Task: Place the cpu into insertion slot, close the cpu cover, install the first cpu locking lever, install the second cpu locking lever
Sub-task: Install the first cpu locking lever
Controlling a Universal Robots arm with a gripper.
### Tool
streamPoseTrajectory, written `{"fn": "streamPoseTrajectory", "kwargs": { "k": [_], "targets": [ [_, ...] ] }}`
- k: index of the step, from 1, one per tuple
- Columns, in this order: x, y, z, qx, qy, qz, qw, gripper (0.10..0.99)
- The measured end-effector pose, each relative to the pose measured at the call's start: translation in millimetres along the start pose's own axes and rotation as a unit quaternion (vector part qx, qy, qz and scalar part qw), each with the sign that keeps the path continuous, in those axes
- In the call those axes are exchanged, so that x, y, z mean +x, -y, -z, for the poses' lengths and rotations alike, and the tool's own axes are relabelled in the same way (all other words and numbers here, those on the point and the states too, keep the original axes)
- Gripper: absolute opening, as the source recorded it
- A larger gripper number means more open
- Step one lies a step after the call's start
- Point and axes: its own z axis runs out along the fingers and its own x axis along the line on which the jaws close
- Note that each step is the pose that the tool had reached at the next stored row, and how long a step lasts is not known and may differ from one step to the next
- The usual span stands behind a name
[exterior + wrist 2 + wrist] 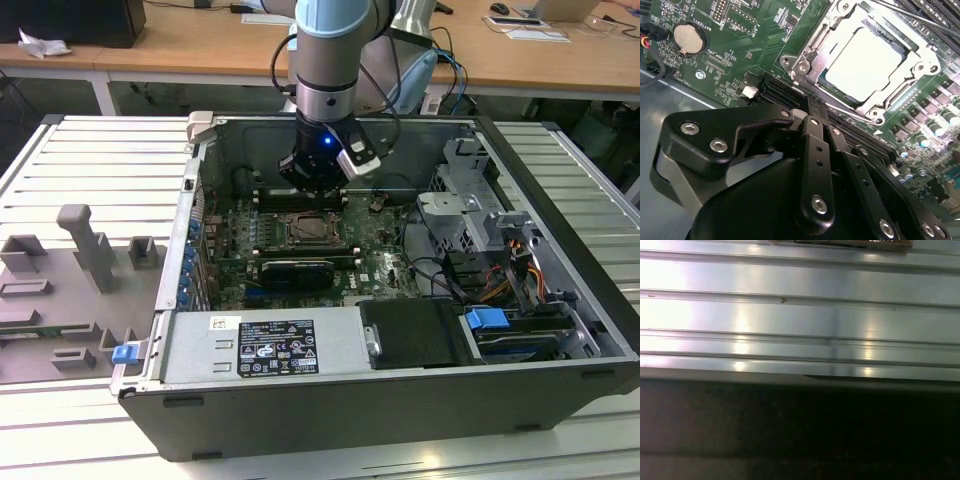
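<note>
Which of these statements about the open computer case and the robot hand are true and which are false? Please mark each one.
1. The cpu lies in the insertion slot. True.
2. The cpu cover stands upright, fully open. False: it lies flat around the chip.
3. The hand holds the cpu. False: the chip sits in the socket, apart from it.
4. A round coin battery sits on the green board. True.

Cpu (867, 60) matt pale metal; cpu cover (840, 30) shiny metal.
</note>
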Motion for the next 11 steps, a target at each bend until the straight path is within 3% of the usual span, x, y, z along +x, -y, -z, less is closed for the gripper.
{"fn": "streamPoseTrajectory", "kwargs": {
  "k": [11],
  "targets": [
    [-0.6,0.1,-1.8,0.0015,0.0,0.0,1.0,0.106]
  ]
}}
